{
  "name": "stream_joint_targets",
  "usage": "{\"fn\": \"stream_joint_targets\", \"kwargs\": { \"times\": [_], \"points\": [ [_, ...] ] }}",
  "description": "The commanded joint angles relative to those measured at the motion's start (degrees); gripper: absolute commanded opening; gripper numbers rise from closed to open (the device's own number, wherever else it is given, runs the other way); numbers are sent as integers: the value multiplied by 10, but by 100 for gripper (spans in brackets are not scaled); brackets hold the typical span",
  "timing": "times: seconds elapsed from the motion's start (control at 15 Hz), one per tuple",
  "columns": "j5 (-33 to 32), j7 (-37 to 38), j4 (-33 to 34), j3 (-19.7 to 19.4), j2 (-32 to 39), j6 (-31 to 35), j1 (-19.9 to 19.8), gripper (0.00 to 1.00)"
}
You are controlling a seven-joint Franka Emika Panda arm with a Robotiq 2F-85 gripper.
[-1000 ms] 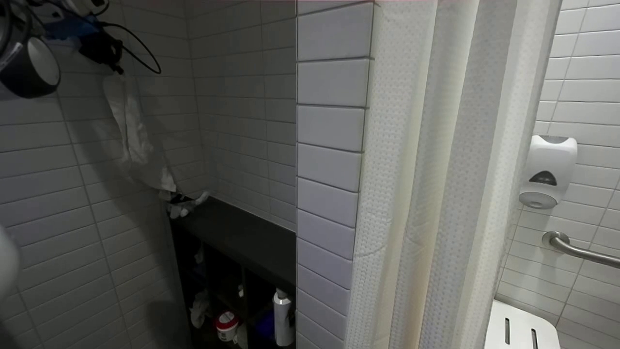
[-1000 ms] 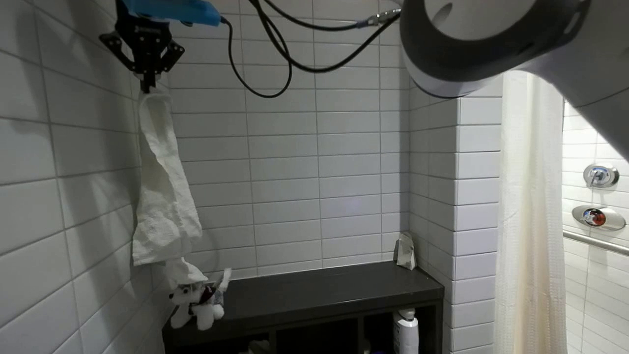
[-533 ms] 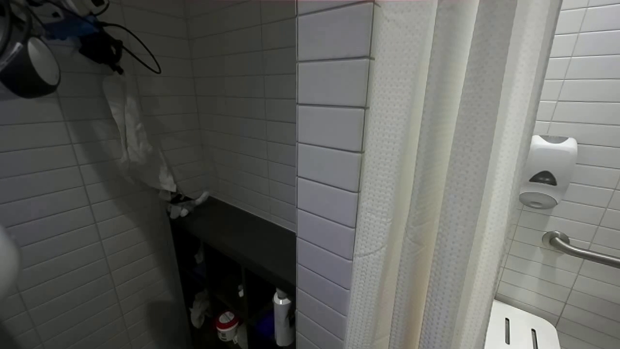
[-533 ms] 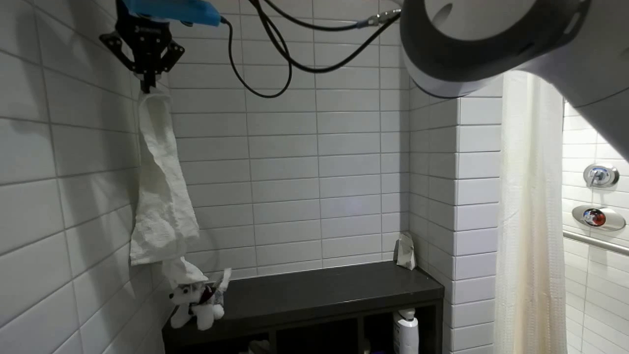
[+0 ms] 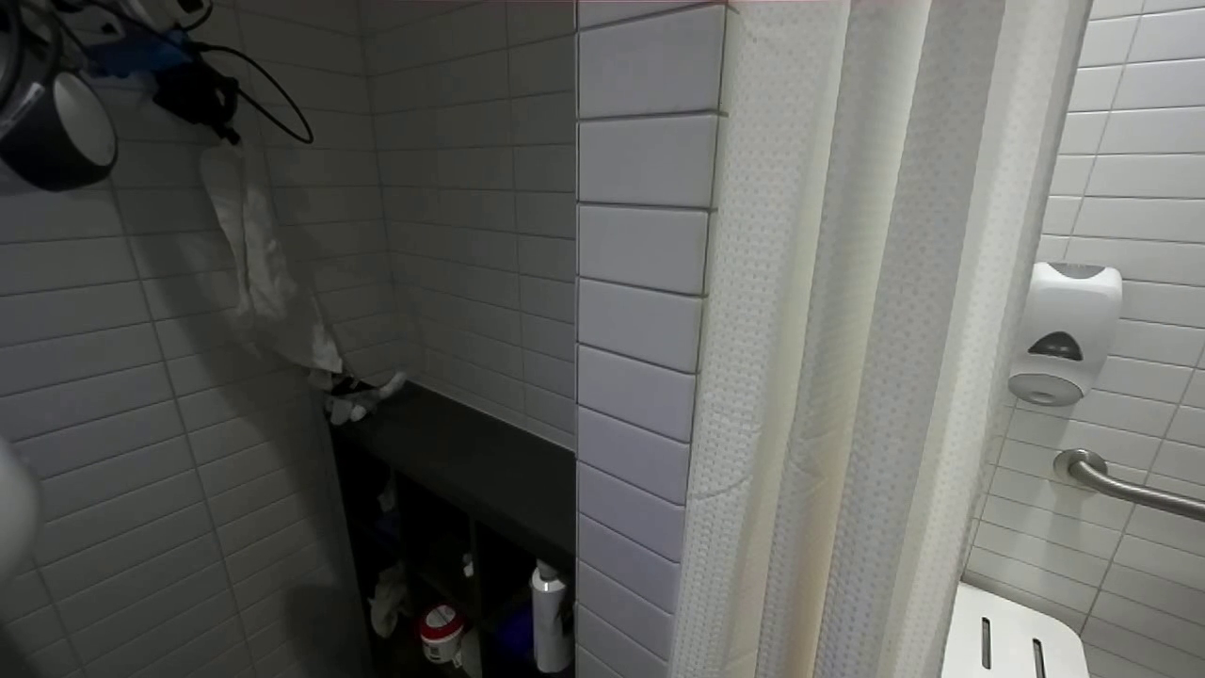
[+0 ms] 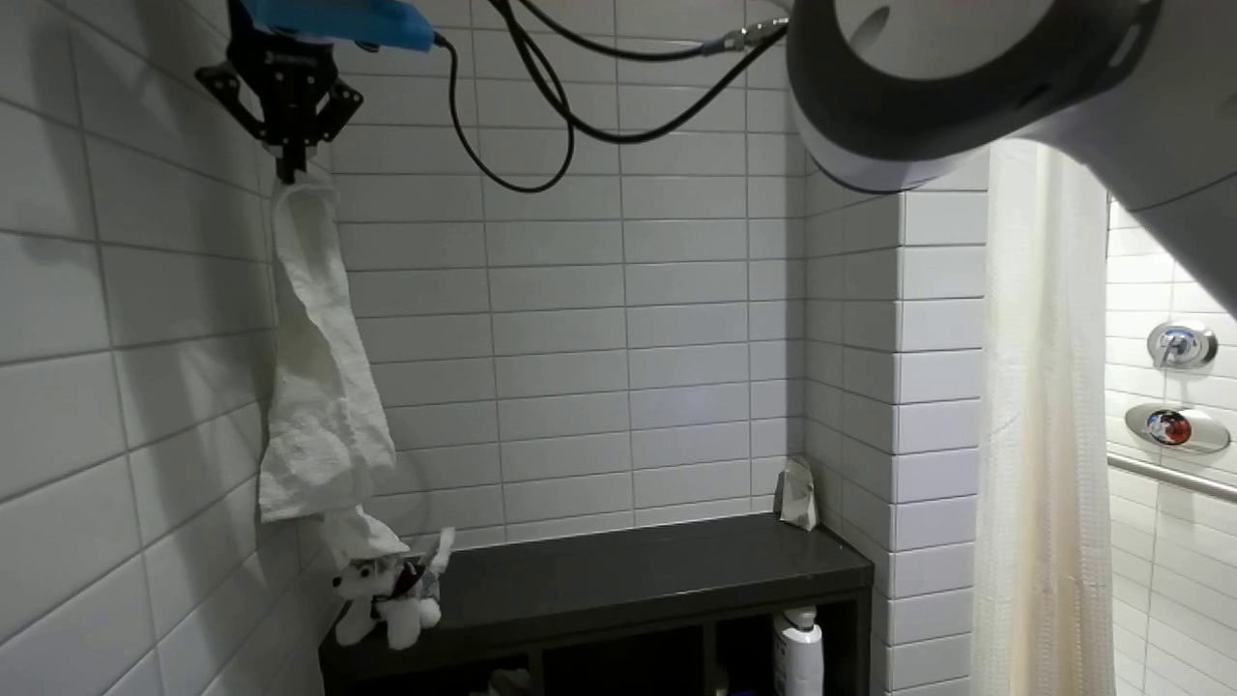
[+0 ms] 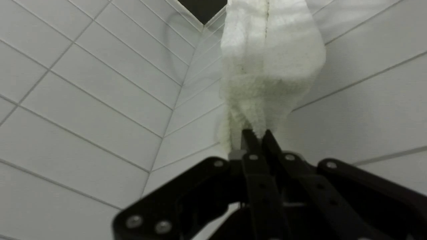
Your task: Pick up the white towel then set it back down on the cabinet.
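The white towel (image 6: 324, 387) hangs down long and narrow from my gripper (image 6: 291, 174), close to the tiled side wall. The towel also shows dimly in an exterior view (image 5: 259, 264) and in the wrist view (image 7: 273, 50). In the wrist view my fingertips (image 7: 259, 135) are closed on a bunched edge of the towel. The dark cabinet (image 6: 628, 570) is below and to the right, its top also visible in an exterior view (image 5: 471, 452). The towel's lower end hangs just above the cabinet's left end; I cannot tell if it touches anything there.
A grey-and-white stuffed dog (image 6: 382, 594) stands at the cabinet's left end, with white cloth on or over its head. A small whitish packet (image 6: 798, 495) stands at the back right corner. A white bottle (image 6: 800, 652) and a red-lidded tub (image 5: 441, 633) are in the shelves below.
The towel's lower end sways slightly, a little left and then back right. The arm and gripper stay in place.
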Motion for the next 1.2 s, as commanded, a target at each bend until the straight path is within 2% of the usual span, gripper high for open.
{"fn": "stream_joint_targets", "kwargs": {
  "times": [0.0, 0.8, 0.87, 1.13],
  "points": [
    [0, 0, 0, 0, 0, 0, 0, 6],
    [0, 0, 0, 0, 0, 0, 0, 6],
    [0, 0, 0, 0, 0, 0, 0, 2],
    [-1, 2, 1, -1, 3, 2, 1, 2]
  ]
}}
